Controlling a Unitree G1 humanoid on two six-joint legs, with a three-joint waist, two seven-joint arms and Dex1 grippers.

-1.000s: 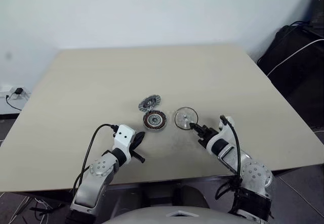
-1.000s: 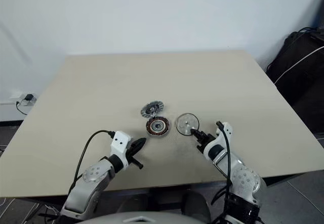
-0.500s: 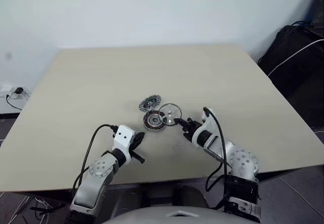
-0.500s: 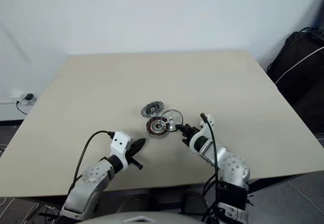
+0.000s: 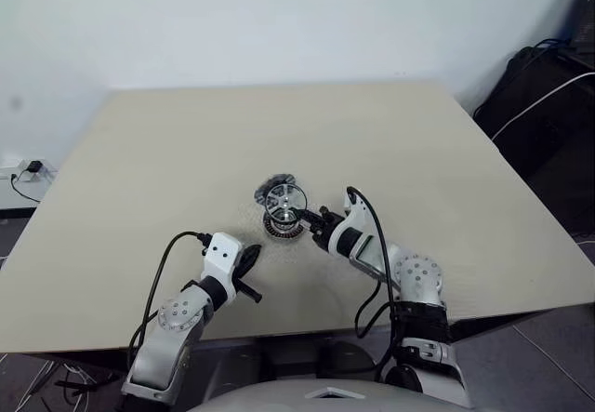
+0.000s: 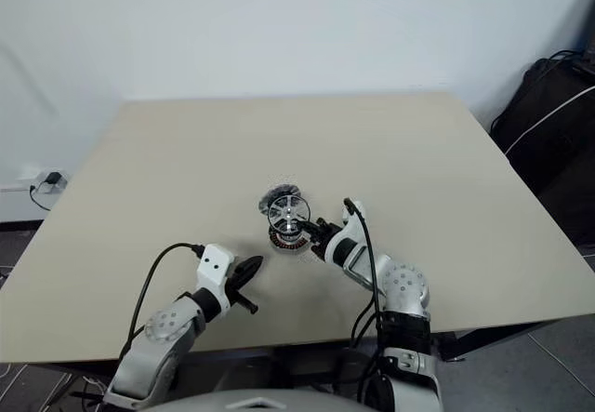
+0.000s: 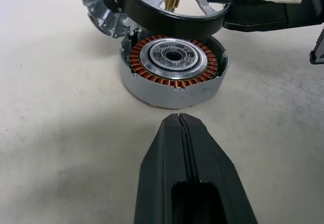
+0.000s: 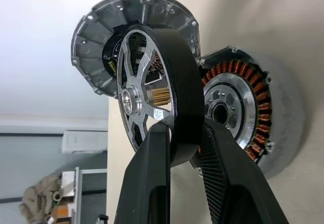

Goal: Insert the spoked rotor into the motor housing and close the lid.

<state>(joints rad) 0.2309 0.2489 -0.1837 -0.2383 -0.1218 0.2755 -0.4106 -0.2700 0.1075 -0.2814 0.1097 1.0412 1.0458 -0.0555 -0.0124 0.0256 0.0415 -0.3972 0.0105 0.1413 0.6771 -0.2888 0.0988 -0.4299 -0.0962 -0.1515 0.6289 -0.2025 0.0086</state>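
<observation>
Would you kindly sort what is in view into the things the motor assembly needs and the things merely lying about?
For the job:
- spoked rotor, gripped by the right gripper
- motor housing on the table
- lid behind it
- left gripper, shut nearby

Lying about:
- black bag beside the table
- wall plug

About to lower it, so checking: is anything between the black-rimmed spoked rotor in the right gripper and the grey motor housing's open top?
Nothing visible. The right gripper holds the black-rimmed spoked rotor just above the grey metal motor housing, whose copper-wound top is open. The ribbed silver-grey lid lies behind, and the shut left gripper stays short of the housing.
</observation>
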